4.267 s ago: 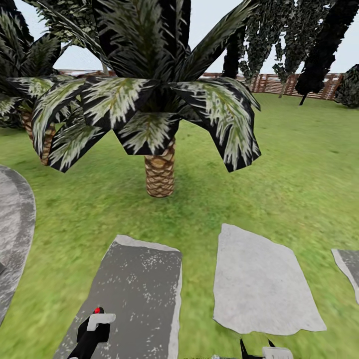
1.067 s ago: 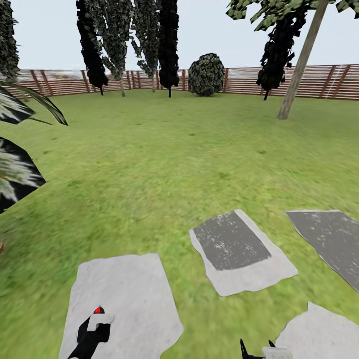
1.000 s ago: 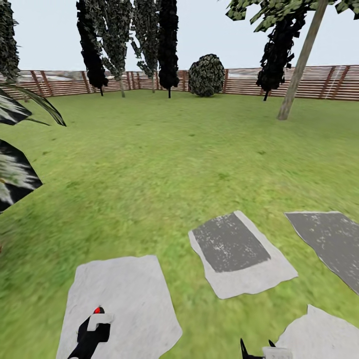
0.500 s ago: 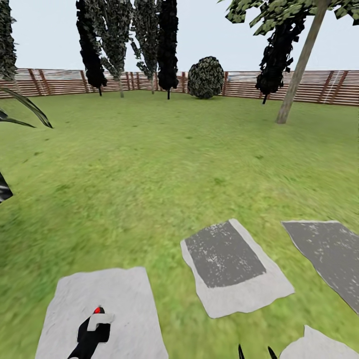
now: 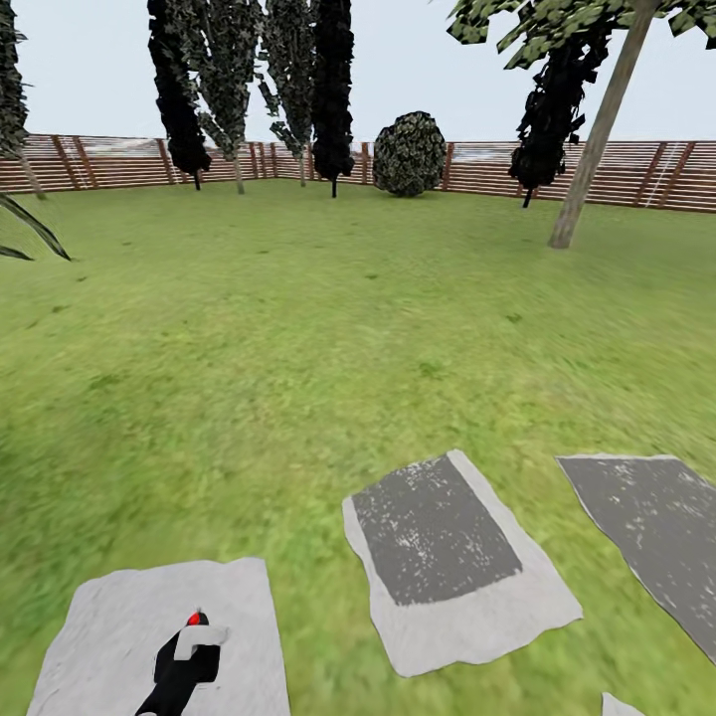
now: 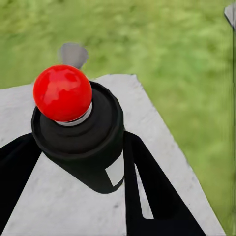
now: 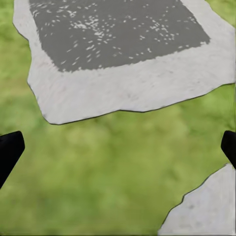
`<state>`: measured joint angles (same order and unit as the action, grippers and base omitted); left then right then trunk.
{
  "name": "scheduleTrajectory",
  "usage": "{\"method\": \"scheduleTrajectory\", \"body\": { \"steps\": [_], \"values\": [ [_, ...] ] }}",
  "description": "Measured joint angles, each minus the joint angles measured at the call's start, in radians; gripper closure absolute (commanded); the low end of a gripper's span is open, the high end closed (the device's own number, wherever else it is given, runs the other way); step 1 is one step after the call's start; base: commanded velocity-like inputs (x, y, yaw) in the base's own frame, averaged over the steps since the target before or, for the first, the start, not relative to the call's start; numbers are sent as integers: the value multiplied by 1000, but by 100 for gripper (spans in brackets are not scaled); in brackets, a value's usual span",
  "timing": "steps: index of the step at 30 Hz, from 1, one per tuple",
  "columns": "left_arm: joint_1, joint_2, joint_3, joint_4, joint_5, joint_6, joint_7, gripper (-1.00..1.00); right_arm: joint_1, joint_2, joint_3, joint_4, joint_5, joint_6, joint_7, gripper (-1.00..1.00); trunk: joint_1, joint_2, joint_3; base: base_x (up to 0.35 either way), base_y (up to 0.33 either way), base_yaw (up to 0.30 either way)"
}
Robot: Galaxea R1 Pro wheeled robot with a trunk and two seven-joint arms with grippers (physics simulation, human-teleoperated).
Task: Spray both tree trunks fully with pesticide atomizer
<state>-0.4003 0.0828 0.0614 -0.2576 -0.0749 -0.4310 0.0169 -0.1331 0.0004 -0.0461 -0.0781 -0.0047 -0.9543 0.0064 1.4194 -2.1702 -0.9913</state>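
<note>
Green lawn formed the ground, ringed at the far side by a brown slatted fence under a pale sky.

Item held: pesticide atomizer, black-bodied with a round red tip, clamped between the two black fingers of the left gripper; in the head view only its red tip showed above the gripper, low at the left. It hung over a pale grey paving slab.

Right gripper: two dark fingertips at opposite edges of the wrist view, spread wide, nothing between them, grass below.

Paving: a slab with a dark centre and pale border to the right of the first; another dark slab farther right.

Planting, far side: leaning pale trunk with angular foliage at the right; slim dark trees by the fence; a round bush between them.
</note>
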Motion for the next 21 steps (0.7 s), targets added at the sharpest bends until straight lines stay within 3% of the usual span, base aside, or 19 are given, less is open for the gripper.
{"method": "scheduleTrajectory", "body": {
  "steps": [21],
  "values": [
    [0, 0, 0, 0, 1, 0, 0, 100, 0, 0, -1, 41, 0, 5, -2, -100, 0, 0, 0, 236, -195, 0]
  ]
}}
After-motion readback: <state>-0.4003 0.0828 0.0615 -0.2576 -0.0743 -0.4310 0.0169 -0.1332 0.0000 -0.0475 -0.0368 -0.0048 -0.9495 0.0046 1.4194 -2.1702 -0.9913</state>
